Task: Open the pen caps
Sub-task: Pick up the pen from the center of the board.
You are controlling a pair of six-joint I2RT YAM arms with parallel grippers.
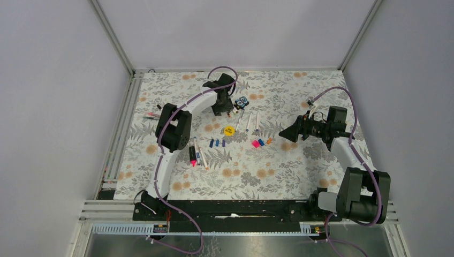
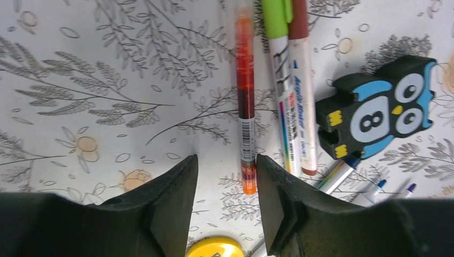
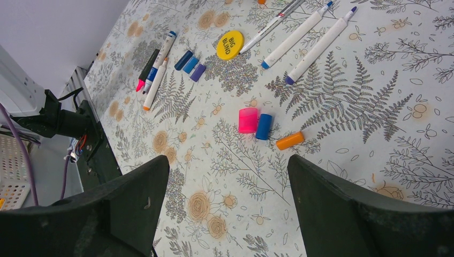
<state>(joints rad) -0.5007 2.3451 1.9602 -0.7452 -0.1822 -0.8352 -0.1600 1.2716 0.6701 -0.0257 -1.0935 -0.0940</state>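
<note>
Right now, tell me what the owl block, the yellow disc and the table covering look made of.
Black-and-blue owl-shaped block: probably foam or soft rubber; thick, matte, cut edges.
Flat round yellow disc: likely hard plastic; smooth, with printed black lettering.
Floral-printed table covering: seems a vinyl or coated sheet; flat, faint sheen, but cloth is possible.

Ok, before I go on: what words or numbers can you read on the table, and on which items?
"BIG BLIND": on the yellow disc.
"8": on the belly of the owl block.
"Acrylic Marker": along the barrel of the brown-capped pen; its smaller print is too blurred to read.
The orange pen has a barcode label, but its print is too small to read.
</note>
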